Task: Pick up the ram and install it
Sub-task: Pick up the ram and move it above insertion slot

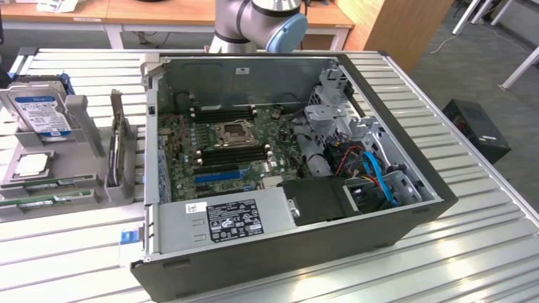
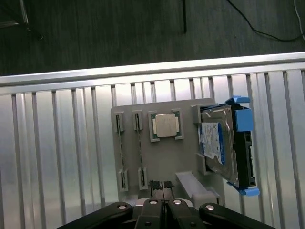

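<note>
Two ram sticks stand on edge in the slots of a grey holder (image 2: 162, 157), one (image 2: 122, 152) beside the other (image 2: 140, 152). In the exterior view the sticks (image 1: 47, 185) lie at the holder's near end (image 1: 50, 211), at the exterior view's left. My gripper (image 2: 161, 187) hangs above the holder's edge, close to the ends of the sticks. Its fingers (image 2: 155, 185) are pressed together with nothing between them. The open computer case (image 1: 286, 170) shows the motherboard with dark memory slots (image 1: 231, 154).
On the holder also sit a silver processor (image 2: 165, 125), a hard drive with a blue-white label (image 2: 220, 143) in a blue bracket, and an upright expansion card (image 1: 118, 142). The arm's base (image 1: 257, 22) stands behind the case. Everything rests on a ribbed metal table (image 1: 471, 252).
</note>
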